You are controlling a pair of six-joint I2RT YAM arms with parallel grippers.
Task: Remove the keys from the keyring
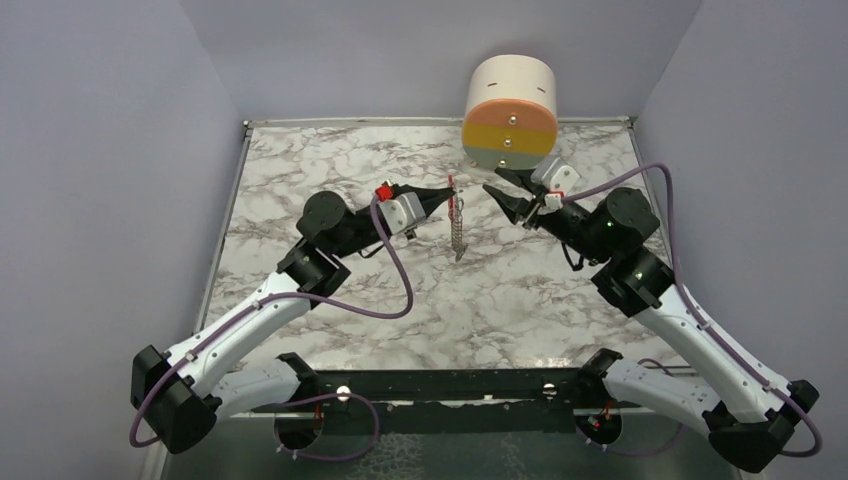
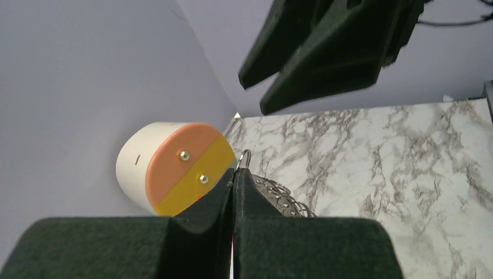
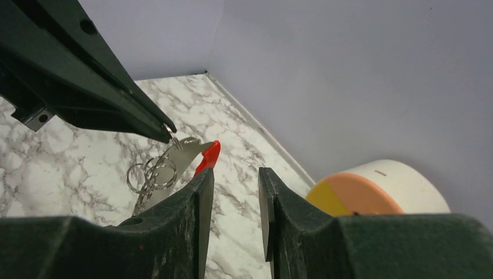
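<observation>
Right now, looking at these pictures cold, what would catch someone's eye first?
The left gripper, shut on the keyring, holds the keys hanging over the middle of the marble table, the red key bright among them. The right gripper is open just beside them. Above the far edge is a white drum with an orange-and-yellow face.

A stubby cream-white cylinder sticks out from the back wall above the far edge of the white-and-grey marble-patterned tabletop, right of centre. Its flat face, banded peach-orange over yellow, carries three small metal studs. Plain lavender walls enclose the tabletop on three sides.
</observation>
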